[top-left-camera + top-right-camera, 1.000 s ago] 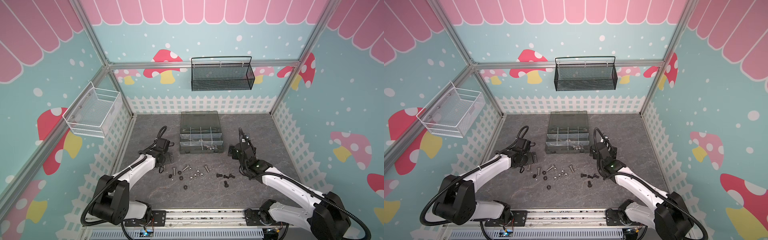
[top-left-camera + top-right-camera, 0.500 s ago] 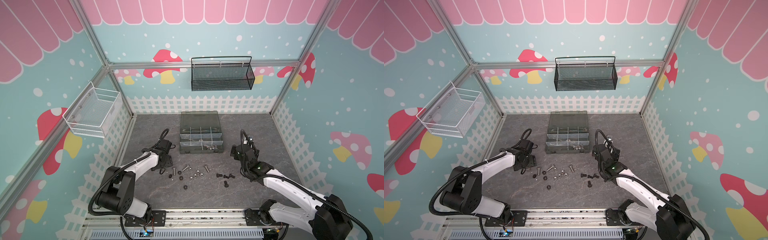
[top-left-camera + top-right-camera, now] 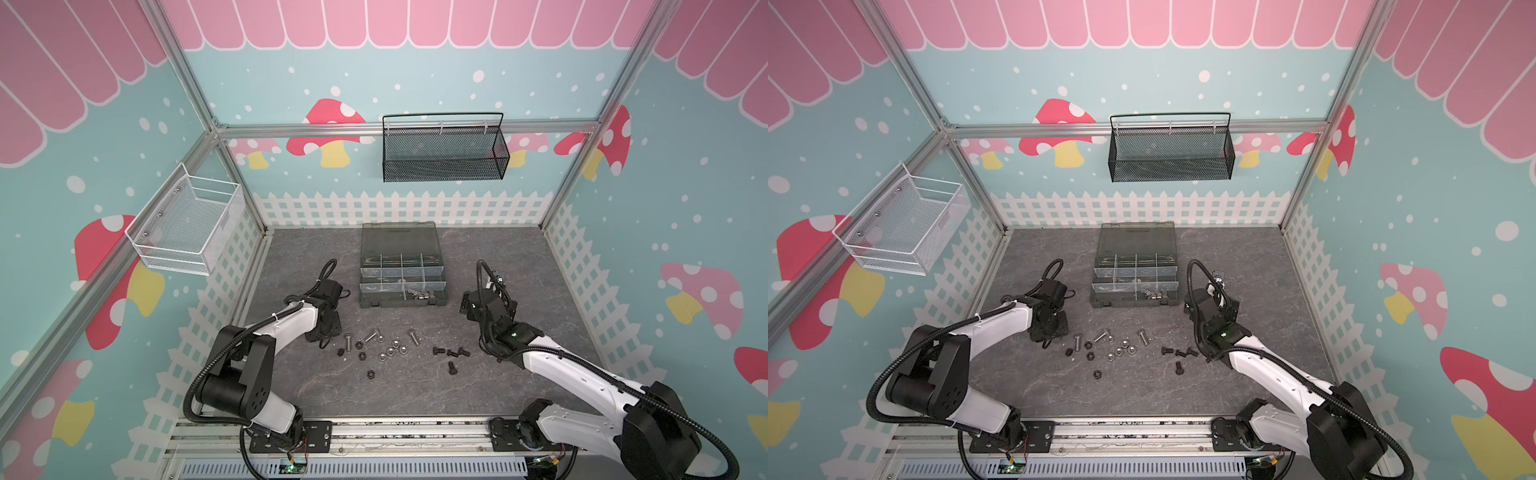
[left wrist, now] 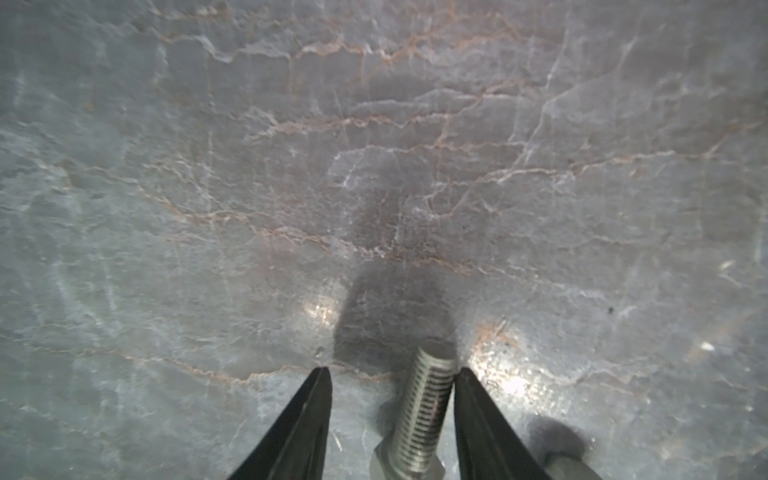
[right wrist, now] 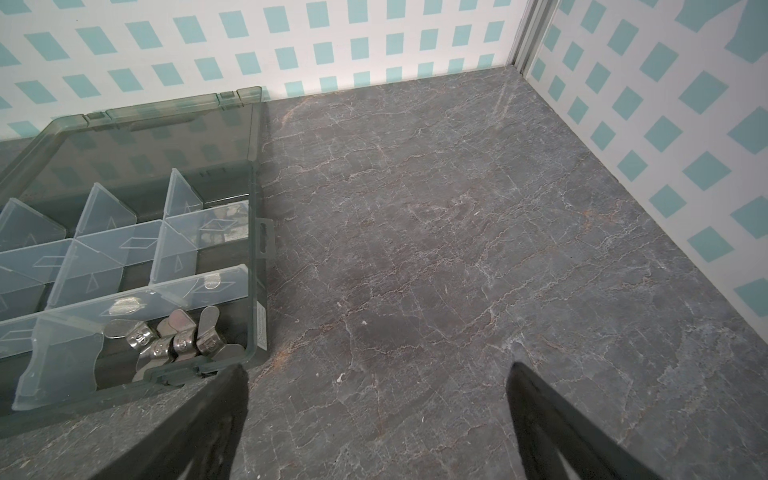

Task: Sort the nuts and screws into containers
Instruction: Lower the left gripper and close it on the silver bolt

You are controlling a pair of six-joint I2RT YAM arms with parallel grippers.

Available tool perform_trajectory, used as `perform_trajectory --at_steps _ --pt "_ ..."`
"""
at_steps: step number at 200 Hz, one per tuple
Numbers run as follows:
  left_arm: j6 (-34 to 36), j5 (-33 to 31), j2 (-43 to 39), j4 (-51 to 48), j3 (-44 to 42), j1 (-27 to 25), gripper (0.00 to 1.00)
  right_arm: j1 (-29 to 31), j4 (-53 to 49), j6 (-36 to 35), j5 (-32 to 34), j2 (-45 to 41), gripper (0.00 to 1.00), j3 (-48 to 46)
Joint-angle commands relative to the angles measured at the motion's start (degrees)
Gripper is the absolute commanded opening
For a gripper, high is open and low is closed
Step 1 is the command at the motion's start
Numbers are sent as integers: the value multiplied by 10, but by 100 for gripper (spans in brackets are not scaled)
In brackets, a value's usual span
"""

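Looks like the pick-up: left claw point(image 4: 392, 370) part-open astride a silver screw point(image 4: 428, 399), which needs pinching and lifting to the containers point(image 3: 402, 274); right claw point(image 5: 376, 368) wide open, empty.

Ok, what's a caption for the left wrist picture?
The left gripper straddles a silver hex-head screw on the grey table.

Tabletop point(image 5: 457, 249) right of organiser case point(image 5: 256, 291) open; loose screws point(image 3: 413, 336), nuts point(image 3: 390, 351) crowd centre.
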Motion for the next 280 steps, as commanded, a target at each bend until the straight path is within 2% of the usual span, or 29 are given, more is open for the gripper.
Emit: perform_trajectory --at_steps 1,40,131,185,237,280 --pt "-3 6 9 5 8 6 44 -1 -9 16 11 5 98 8" --pt "-5 10 12 8 3 16 33 -1 -10 18 11 5 98 8" --pt "-13 63 16 47 -25 36 25 -2 -12 24 8 6 98 10" --pt "-16 79 13 51 -26 41 6 -1 -16 28 10 5 98 11" --pt "-15 92 1 57 -21 41 0 -1 -16 30 11 6 98 13" --pt "-16 96 -26 67 -17 39 0 -1 -16 29 3 8 98 19"
